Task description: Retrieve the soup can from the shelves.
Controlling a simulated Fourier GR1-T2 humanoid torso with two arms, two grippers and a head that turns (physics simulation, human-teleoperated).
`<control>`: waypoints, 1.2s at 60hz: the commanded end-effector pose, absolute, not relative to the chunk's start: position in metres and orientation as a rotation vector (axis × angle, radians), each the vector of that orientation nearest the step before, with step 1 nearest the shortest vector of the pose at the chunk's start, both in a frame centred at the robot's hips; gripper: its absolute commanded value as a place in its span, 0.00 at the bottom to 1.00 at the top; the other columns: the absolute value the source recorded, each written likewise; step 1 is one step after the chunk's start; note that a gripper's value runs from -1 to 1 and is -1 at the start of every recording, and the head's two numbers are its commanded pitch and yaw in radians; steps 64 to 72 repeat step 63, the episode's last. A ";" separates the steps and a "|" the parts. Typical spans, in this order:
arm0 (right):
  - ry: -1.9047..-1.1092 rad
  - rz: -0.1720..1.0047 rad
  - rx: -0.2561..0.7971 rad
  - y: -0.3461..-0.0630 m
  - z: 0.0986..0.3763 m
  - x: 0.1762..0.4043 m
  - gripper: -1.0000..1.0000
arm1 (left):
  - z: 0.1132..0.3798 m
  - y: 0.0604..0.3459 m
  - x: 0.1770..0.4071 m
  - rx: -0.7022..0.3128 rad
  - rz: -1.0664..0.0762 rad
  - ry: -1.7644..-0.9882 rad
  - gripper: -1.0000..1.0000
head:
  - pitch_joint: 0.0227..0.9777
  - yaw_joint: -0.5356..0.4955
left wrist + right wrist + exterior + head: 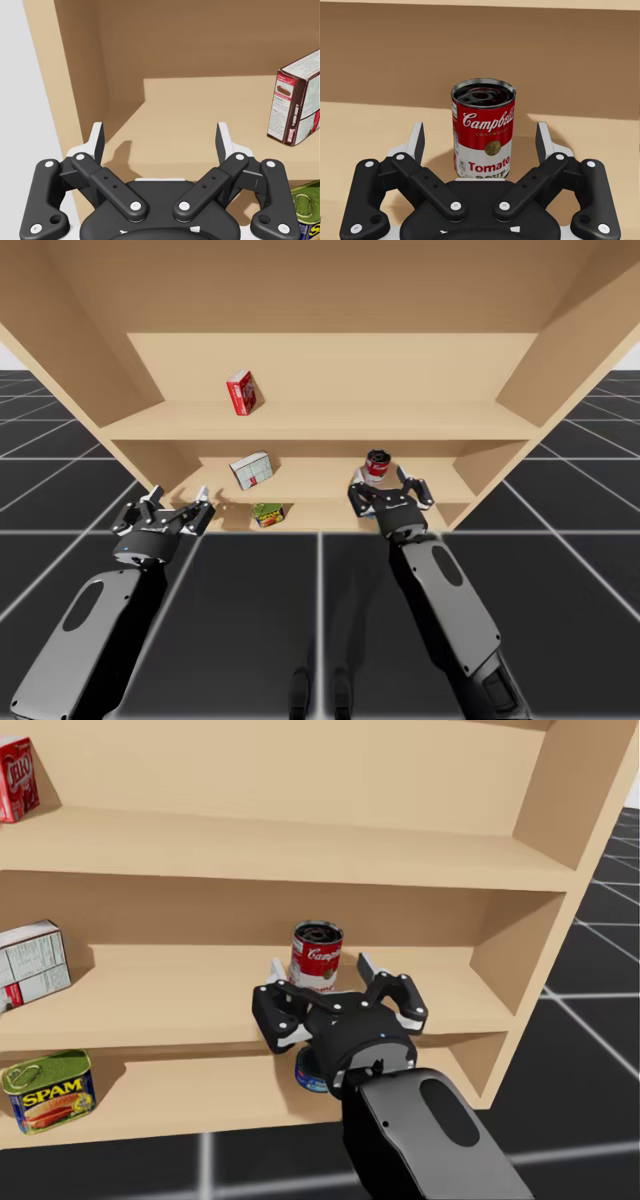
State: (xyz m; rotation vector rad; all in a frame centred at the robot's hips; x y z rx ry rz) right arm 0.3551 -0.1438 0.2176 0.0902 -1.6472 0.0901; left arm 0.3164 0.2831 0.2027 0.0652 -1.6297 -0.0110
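The red-and-white cylindrical tin soup can stands upright on the middle board of the pale wooden shelves, long axis vertical and dark top facing up. It sits between the spread fingers of the robot's right pincer, which flank it without touching. Rigid, smooth-walled and probably fairly heavy if full, it looks best gripped firmly across the middle of its labelled side; the left pincer, also spread and holding nothing, hangs by the shelves' left wall.
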 end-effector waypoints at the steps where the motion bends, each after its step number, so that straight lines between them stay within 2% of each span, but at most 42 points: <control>1: -1.632 0.069 0.036 -0.145 0.210 0.381 0.00 | 0.203 0.284 0.317 0.065 -0.010 -1.631 0.00 | 0.55 0.30; 6: -1.612 0.052 0.035 -0.146 0.207 0.392 0.00 | 0.203 0.284 0.317 0.068 -0.008 -1.631 0.00 | 0.54 0.30; 11: -1.591 0.086 0.065 -0.147 0.203 0.398 0.00 | 0.203 0.284 0.317 0.072 -0.006 -1.630 0.00 | 0.54 0.30; 13: -1.586 0.094 0.072 -0.148 0.201 0.399 0.06 | 0.203 0.284 0.317 0.072 -0.007 -1.630 0.00 | 0.54 0.30; 14: -1.585 0.091 0.063 -0.148 0.200 0.399 0.29 | 0.203 0.284 0.317 0.072 -0.007 -1.630 0.00 | 0.54 0.30; 15: -1.587 0.086 0.055 -0.148 0.198 0.399 0.65 | 0.203 0.284 0.317 0.072 -0.007 -1.630 0.00 | 0.54 0.30; 17: -1.582 0.083 0.056 -0.148 0.197 0.399 0.93 | 0.203 0.284 0.317 0.072 -0.008 -1.630 0.00 | 0.54 0.30; 19: -1.583 0.081 0.054 -0.149 0.196 0.399 0.97 | 0.203 0.284 0.317 0.073 -0.008 -1.630 0.00 | 0.54 0.30; 28: -1.589 0.058 0.034 -0.156 0.198 0.396 0.95 | 0.203 0.284 0.317 0.083 -0.009 -1.631 0.00 | 0.53 0.30; 36: -1.638 0.051 0.020 -0.166 0.214 0.380 0.92 | 0.203 0.284 0.318 0.086 -0.007 -1.631 0.00 | 0.53 0.29; 47: -1.695 0.036 0.045 -0.175 0.227 0.339 0.89 | 0.202 0.283 0.318 0.090 -0.009 -1.629 0.00 | 0.54 0.30; 63: -1.751 0.072 0.095 -0.180 0.238 0.274 0.90 | 0.201 0.282 0.318 0.094 -0.011 -1.627 0.00 | 0.55 0.30; 72: -1.751 0.072 0.095 -0.180 0.238 0.274 0.90 | 0.201 0.282 0.318 0.094 -0.011 -1.627 0.00 | 0.55 0.30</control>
